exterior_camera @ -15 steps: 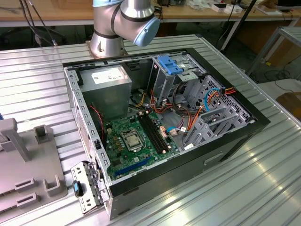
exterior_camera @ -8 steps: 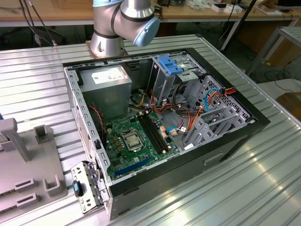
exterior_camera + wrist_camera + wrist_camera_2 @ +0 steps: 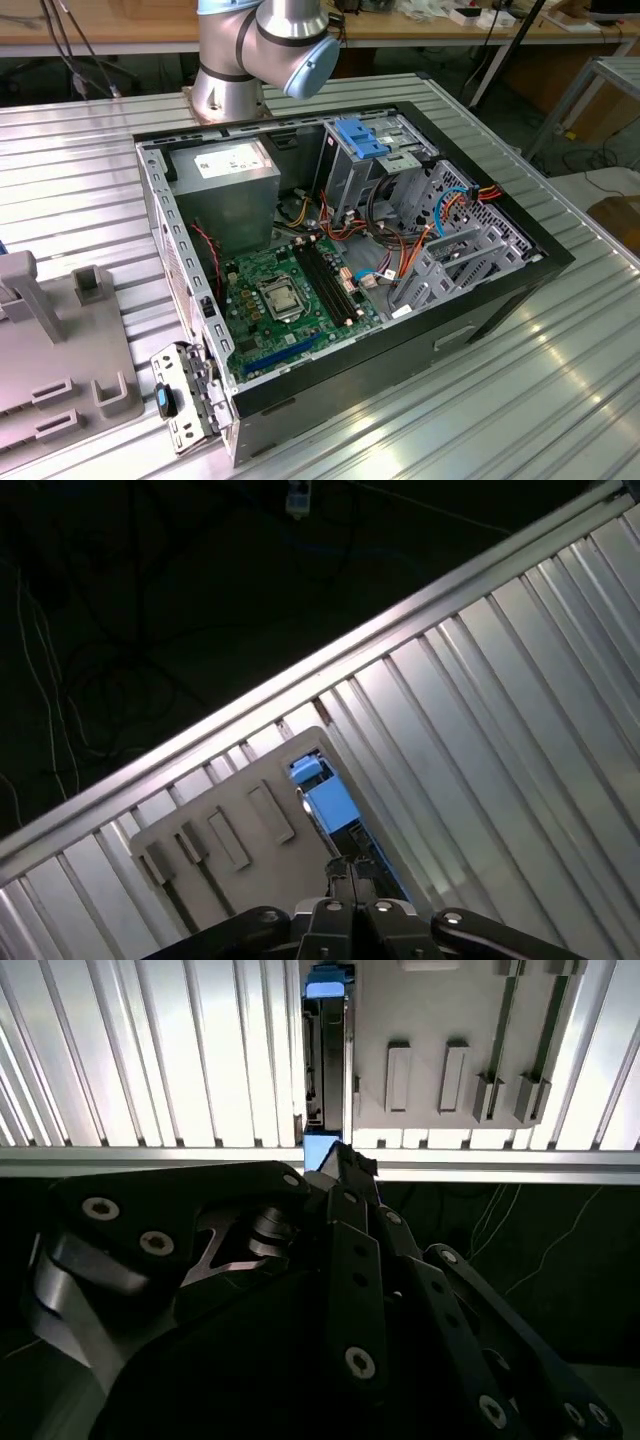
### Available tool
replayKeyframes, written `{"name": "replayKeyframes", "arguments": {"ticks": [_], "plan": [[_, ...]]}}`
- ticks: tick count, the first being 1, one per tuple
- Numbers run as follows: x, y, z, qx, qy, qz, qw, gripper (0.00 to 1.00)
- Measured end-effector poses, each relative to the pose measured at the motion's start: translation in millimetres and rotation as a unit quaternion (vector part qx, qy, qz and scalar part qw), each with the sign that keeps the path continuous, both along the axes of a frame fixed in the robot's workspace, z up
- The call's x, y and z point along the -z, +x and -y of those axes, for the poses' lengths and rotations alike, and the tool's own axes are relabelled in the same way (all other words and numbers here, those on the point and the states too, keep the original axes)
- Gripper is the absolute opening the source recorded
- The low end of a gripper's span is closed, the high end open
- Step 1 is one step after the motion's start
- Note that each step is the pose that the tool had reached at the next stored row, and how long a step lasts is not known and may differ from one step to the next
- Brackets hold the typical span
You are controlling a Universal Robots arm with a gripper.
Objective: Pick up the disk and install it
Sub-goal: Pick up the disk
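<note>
The ribbed metal bench [image 3: 520,400] carried everything. On it lay a big open computer case [image 3: 480,325] with its side off. Inside were a green board [image 3: 285,300] and a metal drive cage [image 3: 345,190] with a blue bracket [image 3: 362,135] on top. The grey and blue arm [image 3: 262,50] rose from the bench behind the case. Toward the exterior view's left sat a flat grey holder [image 3: 70,345] with slots and little posts.

In both wrist views the disk [image 3: 326,1060] [image 3: 330,802] was right at one edge of that holder [image 3: 440,1020], with bare bench on its other side. It seemed to stand on its thin edge, blue at both ends and dark in the middle. I could not tell if a slot kept it up. It was well apart from the case, so no part of putting it in was done.

The jaws hung above the disk and did not touch it. They looked pinched together, with nothing between them.

I think the job was at its very first step: getting to the disk to pick it up.

To take hold, the jaws would need to open wider than the disk's thin body. They would need to line up with its long top edge and come straight down. One side was close to the holder's wall, so there was little room there. A crooked grab could tip the disk over.
</note>
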State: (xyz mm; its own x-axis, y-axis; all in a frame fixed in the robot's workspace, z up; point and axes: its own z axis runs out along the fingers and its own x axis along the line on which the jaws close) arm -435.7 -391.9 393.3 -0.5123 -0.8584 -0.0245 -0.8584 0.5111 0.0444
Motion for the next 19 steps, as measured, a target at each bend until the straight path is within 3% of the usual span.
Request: {"name": "replayKeyframes", "arguments": {"ticks": [7,9,11,16,18,19], "plan": [[0.0,0.0,0.0,-0.049,0.0000,0.0000,0.9988,0.11],[0.0,0.0,0.0,-0.062,0.0000,0.0000,0.9981,0.11],[0.0,0.0,0.0,-0.082,0.0000,0.0000,0.9966,0.11],[0.0,0.0,0.0,-0.137,0.0000,0.0000,0.9906,0.11],[0.0,0.0,0.0,-0.157,0.0000,0.0000,0.9876,0.11],[0.0,0.0,0.0,-0.171,0.0000,0.0000,0.9853,0.11]]}}
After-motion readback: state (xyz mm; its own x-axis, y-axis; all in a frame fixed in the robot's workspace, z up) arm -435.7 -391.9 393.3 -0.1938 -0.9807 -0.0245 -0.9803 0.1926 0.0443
